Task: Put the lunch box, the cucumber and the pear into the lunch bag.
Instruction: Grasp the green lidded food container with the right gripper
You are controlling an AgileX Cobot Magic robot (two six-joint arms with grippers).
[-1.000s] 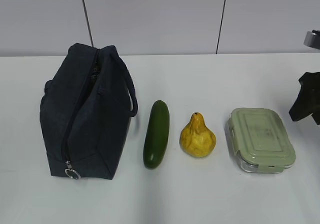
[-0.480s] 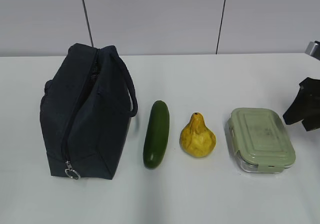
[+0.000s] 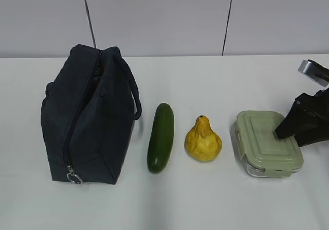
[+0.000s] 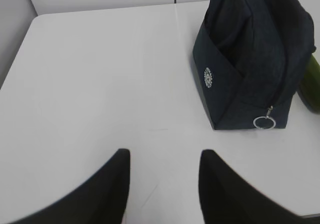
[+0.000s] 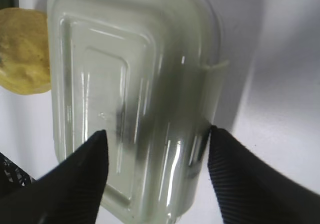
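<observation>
- A white table (image 3: 216, 199) stands before a pale panelled wall, with four things in a row on it.
- The right gripper (image 5: 155, 149) hangs spread wide over the flat clear lunch box with a sage-green lid (image 3: 268, 142), gripping nothing.
- Just left of the box sits the lumpy yellow pear (image 3: 203, 140), then the dark green cucumber (image 3: 161, 137).
- Farthest left stands the navy fabric lunch bag (image 3: 87, 114), its silver ring pull (image 4: 263, 122) hanging at the near end.
- The left gripper (image 4: 162, 184) hovers parted and empty over bare table, well apart from the bag.

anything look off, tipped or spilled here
Nothing stands out. The dark navy fabric lunch bag, dark green cucumber, lumpy yellow pear and sage-lidded clear lunch box sit apart in a row, intact.
</observation>
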